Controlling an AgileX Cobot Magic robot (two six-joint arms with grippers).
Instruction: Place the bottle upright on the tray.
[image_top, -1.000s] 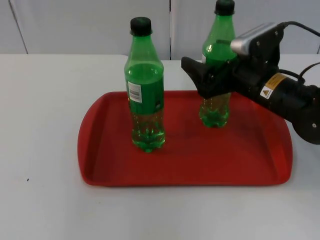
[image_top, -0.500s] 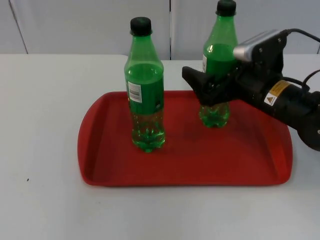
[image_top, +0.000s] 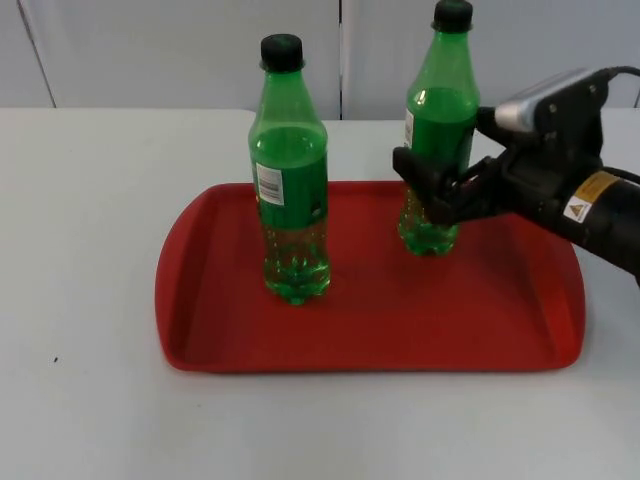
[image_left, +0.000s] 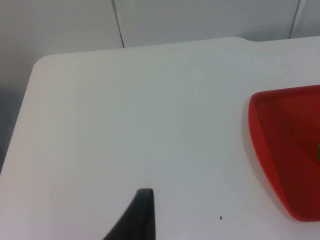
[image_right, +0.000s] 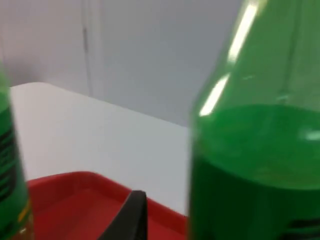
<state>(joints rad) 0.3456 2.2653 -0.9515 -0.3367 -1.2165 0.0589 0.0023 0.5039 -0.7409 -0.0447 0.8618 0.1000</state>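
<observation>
Two green soda bottles stand upright on the red tray (image_top: 200, 340); right gripper (image_top: 432, 192) sits open around the right bottle (image_top: 436, 130). Half-full, top-heavy, slick plastic, so grab mid-body. Left gripper (image_left: 142, 210) waits over the bench (image_left: 125, 110), open.

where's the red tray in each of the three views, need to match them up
Top view: the red tray lies mid-table with both green bottles standing on it.
Left wrist view: one rounded end of the tray shows, on the white table.
Right wrist view: the tray's rim shows between the two bottles.
Shared landmark: the grey partition wall behind the table.
</observation>
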